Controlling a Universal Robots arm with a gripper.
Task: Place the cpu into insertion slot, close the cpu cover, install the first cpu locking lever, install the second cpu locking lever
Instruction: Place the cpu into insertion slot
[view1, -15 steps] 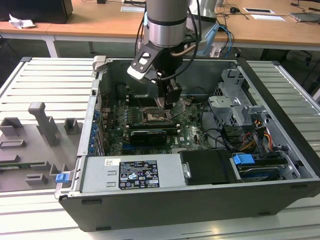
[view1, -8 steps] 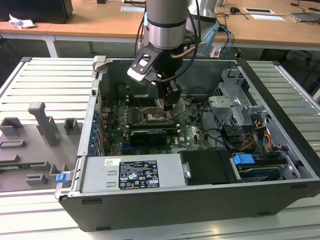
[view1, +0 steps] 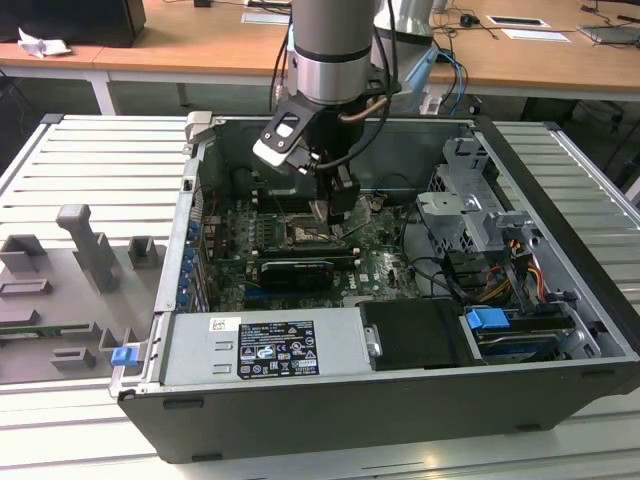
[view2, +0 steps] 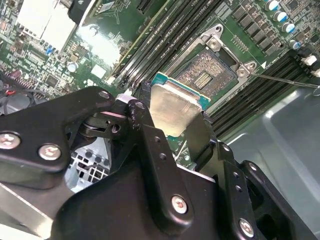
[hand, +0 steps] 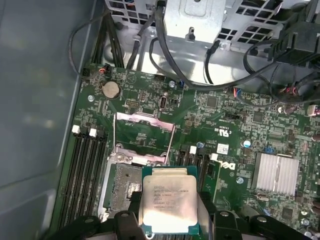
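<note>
Open tower case (view1: 330, 430) lying on its side on a slatted metal counter (view1: 90, 160), wooden desks (view1: 200, 40) behind. The arm's down inside the case, and the end effector (hand: 169, 219) is clamped on the cpu (hand: 169, 200), pinching it by two opposite edges with the silvery face up. In both wrist views the chip hangs above the green motherboard (hand: 225, 125). It overlaps one side of the insertion slot (view2: 207, 75) rather than sitting square over it. The slot looks bare, contacts exposed, and the cpu cover (hand: 144, 118) is swung open, so nothing's blocking the way in.

My take on doing this bit right: it's all alignment, no force. I'd get the chip's edges parallel to the slot's metal rim and centred before any descent. Then keep it dead level and come straight down, no sliding across those contacts, they probably bend easily. Orientation matters too, but I can't make out notches or a corner mark from here. Can't tell how high it sits above the slot either, so go slow. Release only once it's flat inside the rim, and keep the fingers (view2: 155, 150) off the open cover.
</note>
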